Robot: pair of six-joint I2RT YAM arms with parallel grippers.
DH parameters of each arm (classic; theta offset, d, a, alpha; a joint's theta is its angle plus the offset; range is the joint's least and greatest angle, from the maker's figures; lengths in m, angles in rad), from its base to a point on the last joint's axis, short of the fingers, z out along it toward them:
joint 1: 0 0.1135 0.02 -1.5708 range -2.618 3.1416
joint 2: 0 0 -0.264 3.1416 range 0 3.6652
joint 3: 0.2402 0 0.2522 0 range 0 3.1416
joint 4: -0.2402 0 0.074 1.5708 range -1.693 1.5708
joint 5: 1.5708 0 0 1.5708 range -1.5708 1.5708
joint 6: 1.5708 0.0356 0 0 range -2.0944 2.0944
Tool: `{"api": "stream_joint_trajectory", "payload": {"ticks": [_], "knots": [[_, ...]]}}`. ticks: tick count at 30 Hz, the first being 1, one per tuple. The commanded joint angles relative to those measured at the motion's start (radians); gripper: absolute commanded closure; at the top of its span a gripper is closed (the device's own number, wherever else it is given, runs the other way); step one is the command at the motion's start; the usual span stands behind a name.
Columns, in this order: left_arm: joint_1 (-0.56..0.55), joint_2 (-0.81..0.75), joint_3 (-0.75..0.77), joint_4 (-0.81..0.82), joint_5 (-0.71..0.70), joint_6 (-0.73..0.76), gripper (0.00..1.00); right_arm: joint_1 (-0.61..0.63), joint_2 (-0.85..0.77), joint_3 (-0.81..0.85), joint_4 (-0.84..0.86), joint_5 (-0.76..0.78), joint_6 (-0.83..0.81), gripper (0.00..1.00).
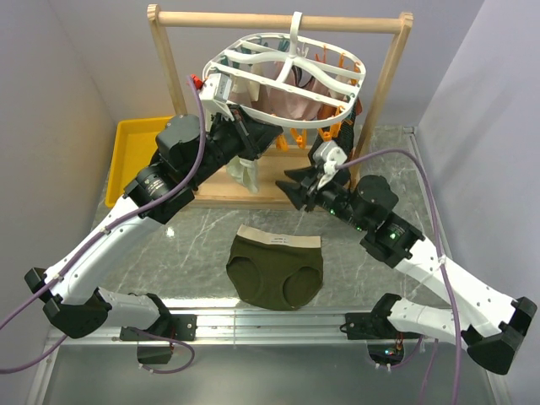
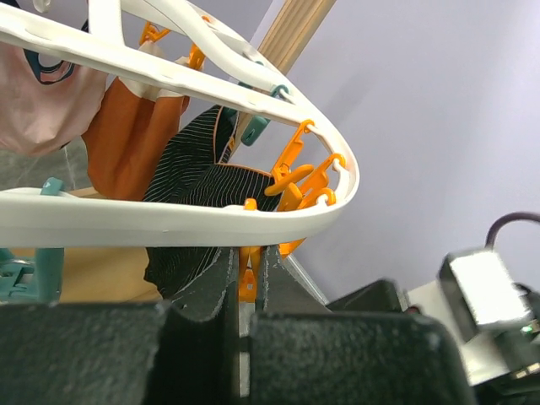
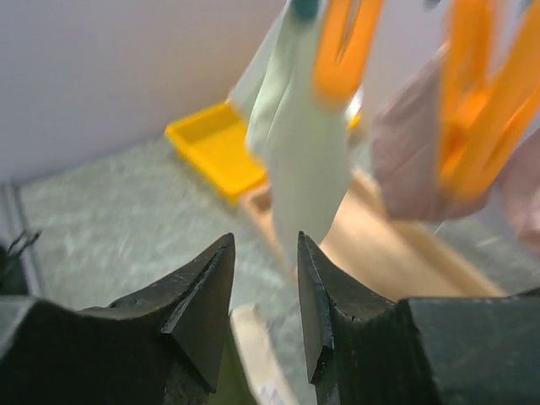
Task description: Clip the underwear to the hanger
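The dark olive underwear (image 1: 277, 268) with its beige waistband lies flat on the table in front of the rack. Its waistband edge shows at the bottom of the right wrist view (image 3: 253, 350). The white oval hanger (image 1: 287, 72) hangs by its hook from the wooden rail. My left gripper (image 1: 267, 138) is raised under the hanger's near rim (image 2: 169, 221). Its jaws stand nearly together on an orange clip (image 2: 246, 283) hanging from the rim. My right gripper (image 1: 293, 186) is open and empty above the table, behind the underwear and below the hanger. Its fingers (image 3: 211, 283) frame a hanging pale garment.
A wooden rail frame (image 1: 278, 18) carries the hanger. Pinkish (image 1: 291, 99), pale (image 3: 308, 143), orange and black striped (image 2: 198, 181) garments hang from clips. A yellow bin (image 1: 135, 148) stands at the back left. Grey walls close in on both sides.
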Motion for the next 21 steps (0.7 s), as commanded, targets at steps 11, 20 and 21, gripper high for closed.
{"api": "stream_joint_trajectory", "payload": {"ticks": [11,20,21], "knots": [[0.008,-0.003,0.010,0.048,0.006,0.001,1.00,0.078,0.138,-0.190,-0.154,-0.139,-0.084,0.41],[0.014,-0.001,0.000,0.048,0.013,0.004,1.00,0.078,0.475,-0.060,-0.150,-0.135,-0.134,0.33],[0.015,0.000,0.000,0.049,0.016,0.002,1.00,0.077,0.501,-0.052,-0.136,-0.124,-0.131,0.33]]}}
